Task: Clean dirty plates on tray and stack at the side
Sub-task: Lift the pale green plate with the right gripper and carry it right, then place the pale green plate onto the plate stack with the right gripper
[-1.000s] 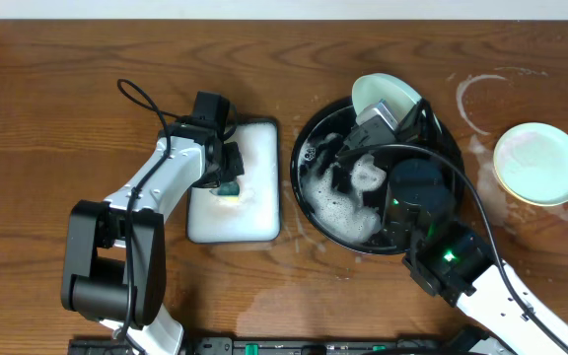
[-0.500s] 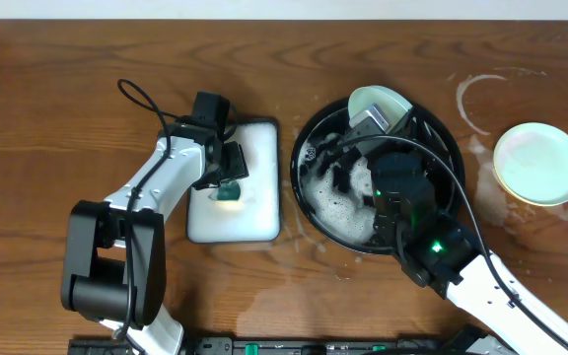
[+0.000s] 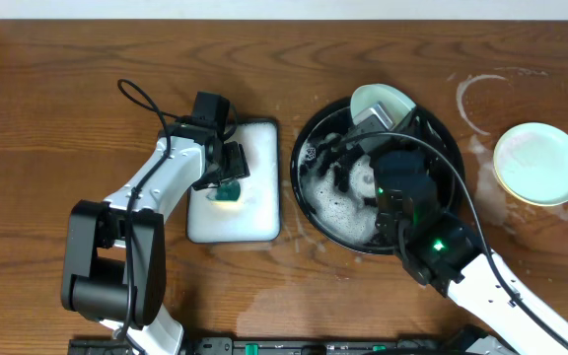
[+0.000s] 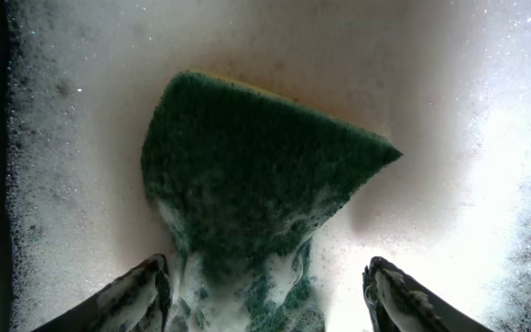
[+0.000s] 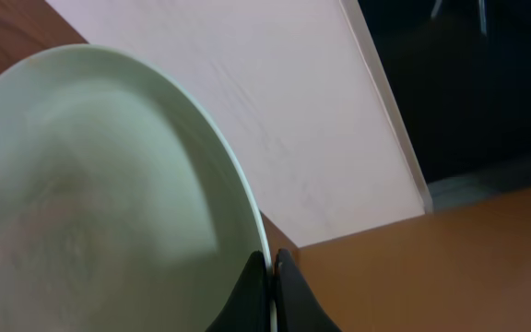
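Observation:
The black tray holds suds and water. Above its far rim, a pale mint plate stands tilted on edge, with my right gripper shut on its rim. Another pale plate rests on the table to the tray's right. My left gripper hangs open over the white foam tray. A soapy green sponge lies on the foam between the spread fingers. The tray floor under my right arm is hidden.
Wet ring marks and suds stain the wood between the black tray and the plate on the table. A small puddle lies near the front edge. A pale wall panel fills the back of the right wrist view.
My left gripper has opened and let the sponge go onto the foam. My right arm has shifted a little left over the tray, still holding the plate.

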### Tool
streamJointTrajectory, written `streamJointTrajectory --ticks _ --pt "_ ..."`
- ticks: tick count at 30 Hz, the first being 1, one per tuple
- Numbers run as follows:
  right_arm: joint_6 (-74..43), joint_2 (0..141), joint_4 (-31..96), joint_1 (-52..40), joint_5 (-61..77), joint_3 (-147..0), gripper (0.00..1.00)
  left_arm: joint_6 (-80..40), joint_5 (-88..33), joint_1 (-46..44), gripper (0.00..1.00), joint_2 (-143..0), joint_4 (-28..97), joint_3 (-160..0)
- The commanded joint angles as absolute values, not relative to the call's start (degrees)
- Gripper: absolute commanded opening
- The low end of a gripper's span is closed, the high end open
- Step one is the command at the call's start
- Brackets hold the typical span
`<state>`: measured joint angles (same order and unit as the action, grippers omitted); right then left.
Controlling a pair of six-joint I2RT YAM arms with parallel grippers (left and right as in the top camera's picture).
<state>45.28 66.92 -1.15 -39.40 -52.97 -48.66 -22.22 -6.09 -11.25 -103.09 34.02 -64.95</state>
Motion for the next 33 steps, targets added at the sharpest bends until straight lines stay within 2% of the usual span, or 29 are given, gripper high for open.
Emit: streamJointTrajectory --ticks 1,5,8,9,11,15,18,21,25,30,33 --pt "40.2 66.8 -1.2 -37.0 -53.5 -49.1 0.01 -21.9 -6.2 -11.0 0.75 -103.1 34.2 -64.3" --pt "27.6 66.8 2.7 -34.0 -50.0 -48.9 0.01 -21.9 -6.2 -11.0 0.79 -103.1 34.2 -64.3" --pt "15.8 68.2 10.1 -29.8 -38.8 -48.8 0.01 -21.9 -6.2 -11.0 0.80 -103.1 34.2 -64.3" --pt "15.5 69.8 11.6 -28.1 -35.7 -48.4 0.01 -21.9 -6.2 -11.0 0.80 -103.1 34.2 -64.3" --pt "17.8 72.9 11.8 -26.6 -38.4 -48.0 0.01 -21.9 -6.2 -11.0 0.80 -103.1 34.2 -64.3" --pt "20.1 76.0 3.9 -27.9 -58.6 -48.0 0.01 -21.9 -6.2 -11.0 0.80 -103.1 34.2 -64.3" --pt "23.2 75.6 -4.3 -28.8 -63.1 -48.0 0.01 -21.9 -6.2 -11.0 0.81 -103.1 34.2 -64.3" --pt "19.5 75.5 -4.2 -29.9 -58.8 -48.0 0.01 -21.9 -6.2 -11.0 0.81 -103.1 34.2 -64.3" --pt "18.5 78.4 9.3 -29.4 -39.8 -48.0 0.01 -21.9 -6.2 -11.0 0.81 -103.1 34.2 -64.3" --pt "-4.4 79.4 13.3 -28.8 -40.9 -48.0 0.01 -21.9 -6.2 -11.0 0.81 -103.1 34.2 -64.3" --pt "-12.8 76.6 12.9 -26.3 -37.9 -48.2 0.01 -21.9 -6.2 -11.0 0.81 -103.1 34.2 -64.3"
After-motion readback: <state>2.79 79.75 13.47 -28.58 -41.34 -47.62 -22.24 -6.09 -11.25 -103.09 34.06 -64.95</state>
